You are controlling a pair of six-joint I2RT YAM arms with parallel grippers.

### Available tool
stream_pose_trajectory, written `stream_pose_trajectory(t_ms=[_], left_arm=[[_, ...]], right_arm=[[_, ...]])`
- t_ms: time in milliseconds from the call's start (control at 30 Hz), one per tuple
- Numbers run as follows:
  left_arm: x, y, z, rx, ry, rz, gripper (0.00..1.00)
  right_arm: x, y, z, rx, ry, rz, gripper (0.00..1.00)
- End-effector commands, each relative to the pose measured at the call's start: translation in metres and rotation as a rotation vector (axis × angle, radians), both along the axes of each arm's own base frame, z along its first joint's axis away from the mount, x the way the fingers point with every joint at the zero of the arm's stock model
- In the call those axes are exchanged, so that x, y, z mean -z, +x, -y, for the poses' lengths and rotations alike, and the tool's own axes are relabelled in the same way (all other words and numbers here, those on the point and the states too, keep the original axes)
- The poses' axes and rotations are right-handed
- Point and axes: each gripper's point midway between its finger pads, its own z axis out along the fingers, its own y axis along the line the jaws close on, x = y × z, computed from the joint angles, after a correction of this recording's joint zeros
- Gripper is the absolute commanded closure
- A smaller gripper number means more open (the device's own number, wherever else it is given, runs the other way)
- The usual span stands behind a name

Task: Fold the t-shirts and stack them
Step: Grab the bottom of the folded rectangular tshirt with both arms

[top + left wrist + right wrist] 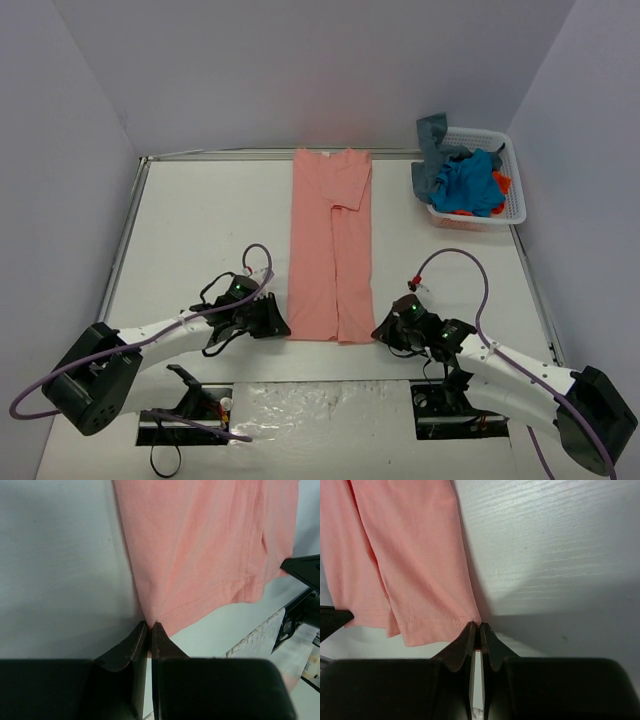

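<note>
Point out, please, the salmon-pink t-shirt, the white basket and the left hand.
salmon-pink t-shirt [318, 250]: top view, middle of its body.
white basket [516, 185]: top view, right rim.
left hand [150, 627]: left wrist view, between its fingertips.

The left arm is lying low, stretched out from its base at the near left, with its forearm angling inward toward the middle. The left gripper is pointing to the right. Its two dark fingers are pressing together tip to tip, pinching the near left corner of the salmon-pink t-shirt. The right arm is mirroring this pose, lying low from the near right with its forearm angling inward. The right gripper is pointing to the left with its jaws closed, nipping the shirt's near right corner between the fingertips.
</note>
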Motion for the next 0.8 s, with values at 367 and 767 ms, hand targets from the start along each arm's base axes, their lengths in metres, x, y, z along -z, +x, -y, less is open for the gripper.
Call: stream_pose_trajectory(t_ms=[367,767], left_arm=[[-0.025,-0.005,-0.007,0.012,0.017,0.036,0.98],[-0.067,0.014,-0.008,-0.029,0.009,0.158,0.98]], right_arm=[[-0.029,0.004,-0.007,-0.021,-0.024,0.053,1.00],[-0.061,0.019,-0.016,-0.022,-0.027,0.128,1.00]])
